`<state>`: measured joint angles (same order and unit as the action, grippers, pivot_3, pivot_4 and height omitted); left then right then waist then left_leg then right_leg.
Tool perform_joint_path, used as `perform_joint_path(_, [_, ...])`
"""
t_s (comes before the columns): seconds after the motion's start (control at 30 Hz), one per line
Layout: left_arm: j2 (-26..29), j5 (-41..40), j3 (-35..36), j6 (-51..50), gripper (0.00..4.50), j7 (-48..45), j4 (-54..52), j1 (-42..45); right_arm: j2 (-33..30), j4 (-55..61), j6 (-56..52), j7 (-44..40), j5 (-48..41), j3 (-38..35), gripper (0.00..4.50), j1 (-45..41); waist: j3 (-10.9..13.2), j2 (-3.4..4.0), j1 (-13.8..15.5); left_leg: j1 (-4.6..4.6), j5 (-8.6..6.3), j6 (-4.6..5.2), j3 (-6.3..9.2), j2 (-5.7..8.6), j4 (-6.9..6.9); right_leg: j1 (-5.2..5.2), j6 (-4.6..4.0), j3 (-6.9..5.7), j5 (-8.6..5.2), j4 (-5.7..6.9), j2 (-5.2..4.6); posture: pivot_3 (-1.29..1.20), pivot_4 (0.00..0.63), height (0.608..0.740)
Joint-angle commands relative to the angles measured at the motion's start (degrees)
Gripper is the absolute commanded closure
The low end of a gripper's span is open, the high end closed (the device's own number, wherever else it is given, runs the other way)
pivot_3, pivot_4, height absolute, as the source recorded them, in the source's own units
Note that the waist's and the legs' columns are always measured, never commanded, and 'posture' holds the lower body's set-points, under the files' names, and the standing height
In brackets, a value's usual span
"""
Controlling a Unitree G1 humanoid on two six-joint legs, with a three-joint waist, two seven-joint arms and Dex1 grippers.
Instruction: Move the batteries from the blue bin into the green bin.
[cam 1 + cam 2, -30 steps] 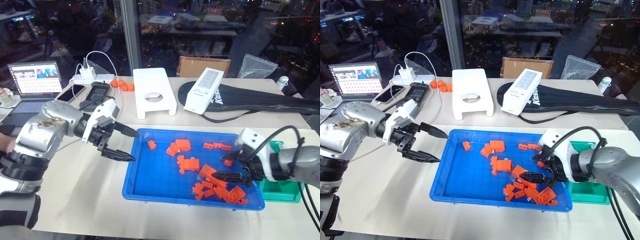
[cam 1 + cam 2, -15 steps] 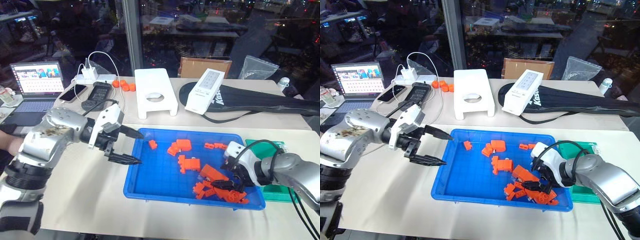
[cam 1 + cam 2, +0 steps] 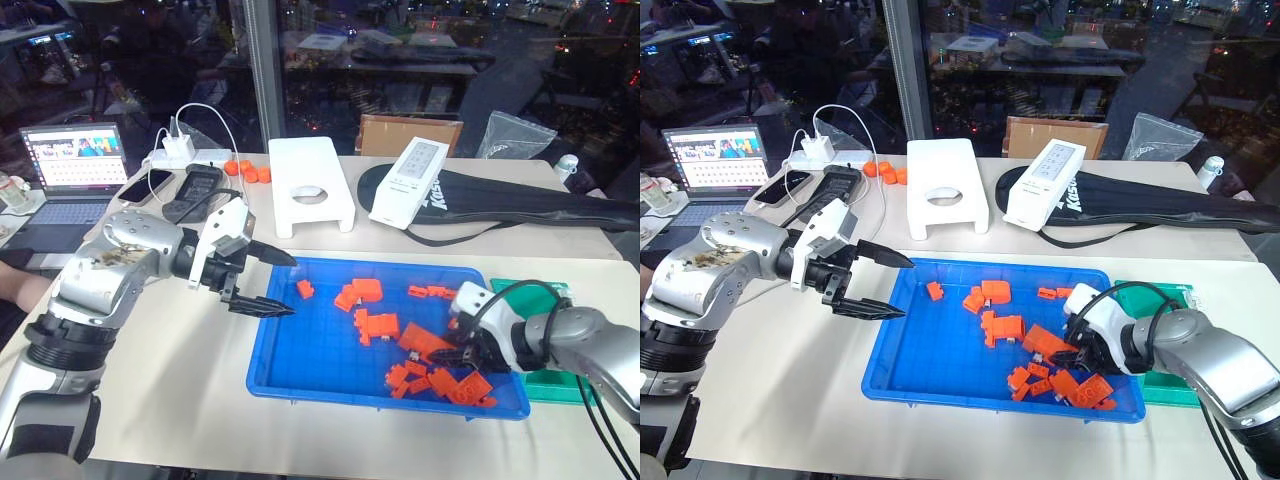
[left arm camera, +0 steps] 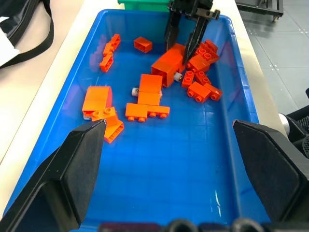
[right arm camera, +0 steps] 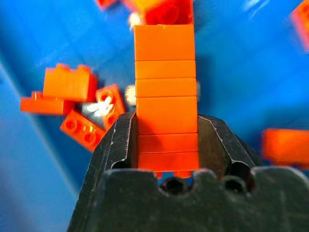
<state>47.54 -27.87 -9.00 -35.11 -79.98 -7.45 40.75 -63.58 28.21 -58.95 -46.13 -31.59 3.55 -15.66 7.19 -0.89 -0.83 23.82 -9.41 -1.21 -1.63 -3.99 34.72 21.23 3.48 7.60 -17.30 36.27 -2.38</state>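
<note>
Left eye view: my left gripper (image 3: 290,287) hangs released, fingers spread wide, over the blue bin's (image 3: 265,372) 9 o'clock rim. My right gripper (image 3: 455,358) is down among the orange bricks (image 3: 372,326) at the bin's 4 o'clock corner. The green bin (image 3: 562,385) sits just beside the blue bin at 3 o'clock, partly behind my right arm. I cannot make out any batteries from here.

Left wrist view: my two left fingers (image 4: 72,179) stand far apart with nothing between them. Across the blue floor the bricks lie scattered, and small silvery battery ends (image 4: 135,91) peek out beside bricks near the middle (mostly hidden by them). So the batteries are in the blue bin. My right gripper stands in the brick pile at the far end, its fingers astride a large brick, with a strip of the green bin behind it.

Right wrist view: my right fingers are clenched on a tall brick stack (image 5: 165,92), one finger against each side. Something silvery glints among the loose bricks beside the stack, too blurred to name.
</note>
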Motion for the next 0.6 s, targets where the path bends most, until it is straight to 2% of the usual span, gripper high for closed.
perform_joint_path(0.03, [-0.3, 0.3, 0.1, 0.7, 0.0, -0.2, 0.0, 1.8, -1.1, -0.4, 1.5, -0.4, 1.0, -3.8, 3.04, -2.6, 0.0, 0.0, 0.0, 0.0, 0.0, 0.0, 0.0, 0.0, 0.0, 0.0, 0.0, -0.01, 0.0, 0.0, 0.0, 0.0, 0.15, 0.706])
perform_joint_path(0.17, [-0.7, 0.0, 0.0, -0.4, 0.0, 0.4, -0.5, 1.9, -0.7, -5.5, 7.3, 0.5, 8.1, 1.0, 3.04, -4.4, 0.0, 0.0, 0.0, 0.0, 0.0, 0.0, 0.03, 0.0, 0.0, -0.01, 0.0, -0.04, 0.0, -0.01, 0.0, 0.0, 0.15, 0.706])
perform_joint_path(0.3, [0.0, -0.3, 0.3, -1.1, 0.0, 0.5, -1.2, 1.6, 2.4, -14.0, 14.4, 1.4, 16.1, 6.8, 3.04, -8.1, 0.0, 0.01, 0.0, 0.0, 0.0, 0.0, 0.03, 0.0, 0.01, 0.01, 0.0, -0.04, 0.0, 0.0, 0.0, 0.0, 0.15, 0.706])
perform_joint_path(0.5, [0.5, 0.0, 0.4, -1.0, 0.0, 0.3, -1.3, 1.7, 4.9, -19.7, 17.9, 0.0, 21.2, 9.2, 3.04, -11.1, 0.0, 0.07, 0.0, 0.01, 0.0, 0.0, 0.03, 0.0, 0.0, 0.03, -0.01, -0.05, 0.0, 0.05, 0.0, 0.0, 0.15, 0.706])
perform_joint_path(0.57, [0.4, 0.0, 0.3, -1.3, 0.0, 0.6, -1.6, 1.6, 4.8, -19.5, 17.5, -0.4, 21.5, 8.2, 2.03, -11.4, 0.0, 0.07, 0.1, 0.02, 0.0, 0.0, 0.03, 0.0, 0.01, 0.01, -0.01, -0.05, 0.0, 0.05, 0.0, 0.0, 0.15, 0.706])
perform_joint_path(0.6, [0.4, -0.1, 0.3, -1.4, 0.0, 0.7, -1.8, 1.6, 4.6, -19.1, 17.2, -0.7, 21.5, 7.7, 1.76, -11.4, 0.0, 0.07, 0.1, 0.02, 0.0, 0.0, 0.03, 0.01, 0.02, 0.01, -0.01, -0.05, 0.0, 0.05, 0.0, 0.0, 0.15, 0.706])
